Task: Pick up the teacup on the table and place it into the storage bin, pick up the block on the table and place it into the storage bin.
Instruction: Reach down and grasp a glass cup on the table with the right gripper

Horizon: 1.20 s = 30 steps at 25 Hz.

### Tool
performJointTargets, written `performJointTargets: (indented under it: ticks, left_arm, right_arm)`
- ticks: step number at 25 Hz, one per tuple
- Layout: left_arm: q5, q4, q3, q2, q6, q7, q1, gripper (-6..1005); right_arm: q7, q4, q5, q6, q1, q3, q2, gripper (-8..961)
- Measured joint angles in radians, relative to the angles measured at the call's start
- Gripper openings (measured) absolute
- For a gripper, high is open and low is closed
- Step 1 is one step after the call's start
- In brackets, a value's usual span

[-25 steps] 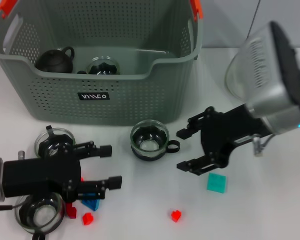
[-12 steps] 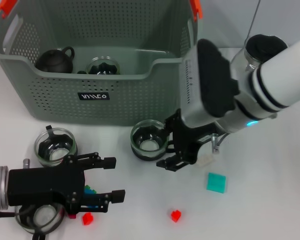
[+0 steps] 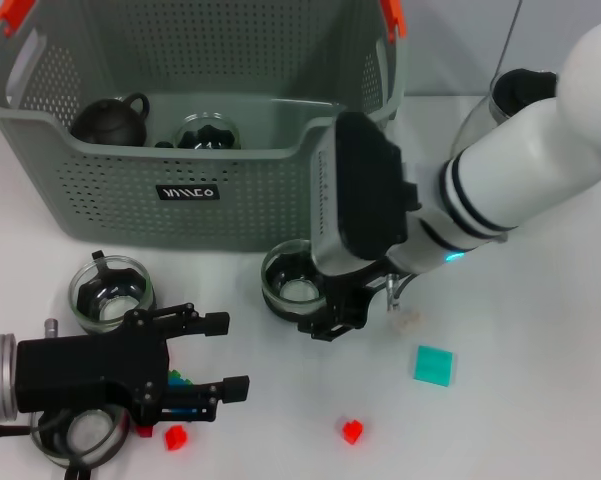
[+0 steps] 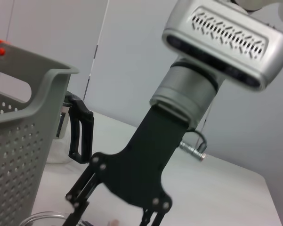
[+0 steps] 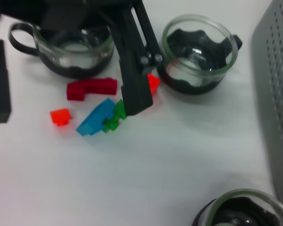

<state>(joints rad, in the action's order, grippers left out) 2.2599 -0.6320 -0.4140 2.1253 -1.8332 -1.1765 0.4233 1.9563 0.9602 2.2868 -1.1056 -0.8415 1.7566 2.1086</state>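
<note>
A glass teacup (image 3: 292,283) with a dark base stands on the table just in front of the grey-green storage bin (image 3: 210,200). My right gripper (image 3: 322,305) is down at the cup's right side with its jaws open; the left wrist view shows one of its black fingers (image 4: 80,134) spread wide. My left gripper (image 3: 215,355) is open and empty at the front left, over a blue block (image 5: 96,115) and a green block (image 5: 114,115). A teal block (image 3: 435,364) and a small red block (image 3: 352,431) lie to the front right.
The bin holds a dark teapot (image 3: 110,120) and another glass cup (image 3: 206,133). Two more teacups (image 3: 110,290) (image 3: 80,430) stand at the front left, among red blocks (image 5: 92,88). A glass vessel (image 3: 500,105) stands at the back right.
My right arm has swung left and down to the teacup in front of the bin. My left gripper has shifted slightly and stays open.
</note>
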Motion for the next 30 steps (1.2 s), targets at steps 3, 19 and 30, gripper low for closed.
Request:
performJointTargets:
  ticks: [3,19,30]
  left_arm:
    - [0.0,0.0,0.001,0.001,0.0,0.0,0.001,837]
    - [-0.001,0.002,0.005,0.002,0.008,0.0,0.002,836]
    - [-0.002,0.001,0.015,0.001,0.008,0.0,0.002,836]
  right_arm:
    - [0.013,-0.033,0.0,0.041,-0.018,0.035,0.001,712]
    - [0.06,-0.114,-0.012,0.138,-0.051,0.124,0.008,704]
    - [0.102,-0.126,-0.01,0.131,-0.074,0.152,0.007,287]
